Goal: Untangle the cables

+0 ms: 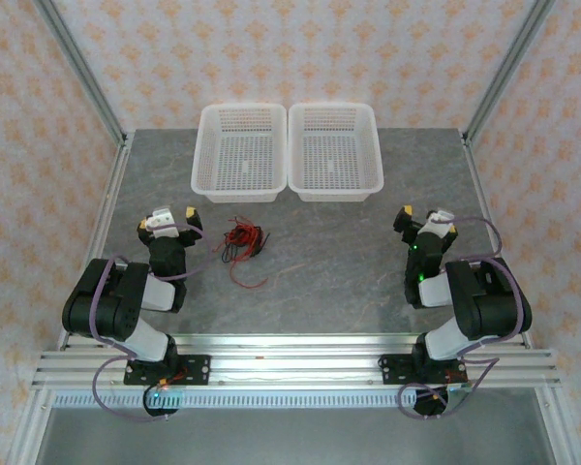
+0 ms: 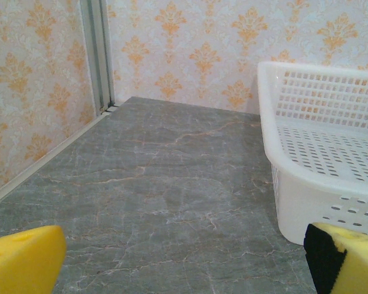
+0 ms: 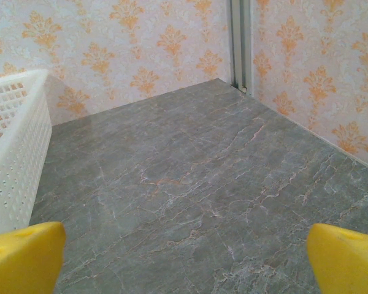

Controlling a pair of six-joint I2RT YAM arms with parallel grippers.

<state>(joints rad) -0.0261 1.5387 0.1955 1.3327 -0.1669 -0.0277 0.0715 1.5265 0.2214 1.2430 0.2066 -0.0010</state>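
A small tangle of thin red and black cables [image 1: 242, 242] lies on the grey table, in front of the left basket, with one red loop trailing toward the near edge. My left gripper [image 1: 168, 219] stands open just left of the tangle, apart from it. In the left wrist view its yellow fingertips [image 2: 21, 260] frame bare table. My right gripper [image 1: 424, 221] stands open far to the right of the cables. Its yellow fingertips [image 3: 343, 257] also show nothing between them.
Two white perforated baskets [image 1: 240, 152] [image 1: 334, 150] sit side by side at the back of the table. The left basket's wall [image 2: 313, 202] is close to my left gripper. Aluminium frame posts [image 1: 82, 73] and patterned walls bound the table.
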